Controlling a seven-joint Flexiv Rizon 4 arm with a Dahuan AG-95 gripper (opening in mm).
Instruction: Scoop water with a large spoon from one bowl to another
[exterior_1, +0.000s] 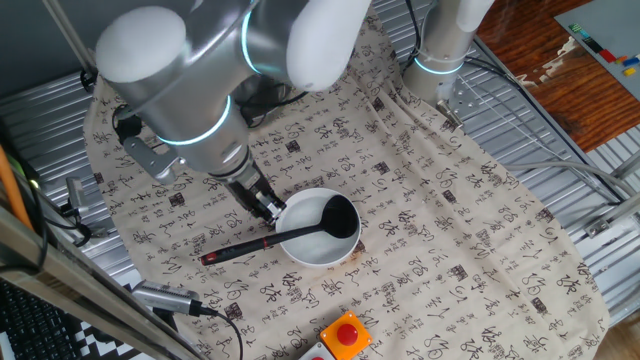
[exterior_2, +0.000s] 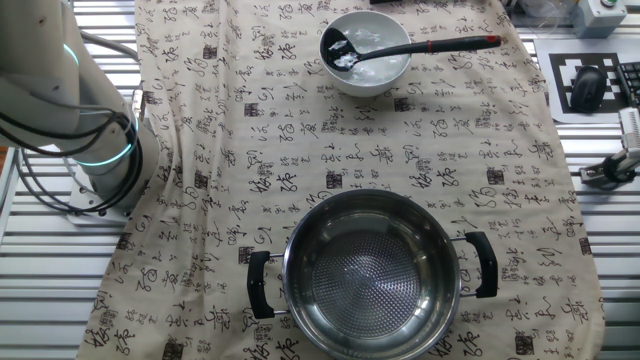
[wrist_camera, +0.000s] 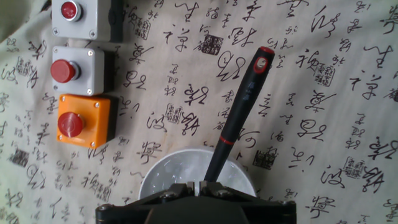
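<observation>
- One fixed view: arm (exterior_1: 200, 90) is reaching down over the patterned cloth (exterior_1: 430, 230) covering the desk; the tool (exterior_1: 262, 203) is sitting at the left rim of the white bowl (exterior_1: 320, 245), just above the ladle handle.
- Black ladle (exterior_1: 290, 235) is lying in the white bowl, cup at the bowl's right side, handle sticking out over the rim to the left, red-marked end resting toward the cloth.
- Tool fingers are looking close together next to the handle here, but contact is too small to make out; cannot tell whether it is gripping the ladle or not.
- Steel bowl is not showing in this view; an orange box with a red button (exterior_1: 345, 335) is sitting at the bottom edge.
- The other fixed view: steel bowl (exterior_2: 372, 275) with two black side handles is sitting near the front of the cloth, well apart from the white bowl (exterior_2: 367, 55) at the far end; the ladle (exterior_2: 400, 47) cup is sitting in water.
- The tool is not appearing in this view, only the arm base at left.
- Hand view: looking down along the ladle handle (wrist_camera: 239, 109), red ring at its tip; white bowl rim (wrist_camera: 155, 177) is at the bottom, the fingertips are showing close together at the bottom edge.
- Three button boxes (wrist_camera: 79, 68) are lining up at left, only seen fully here.
</observation>
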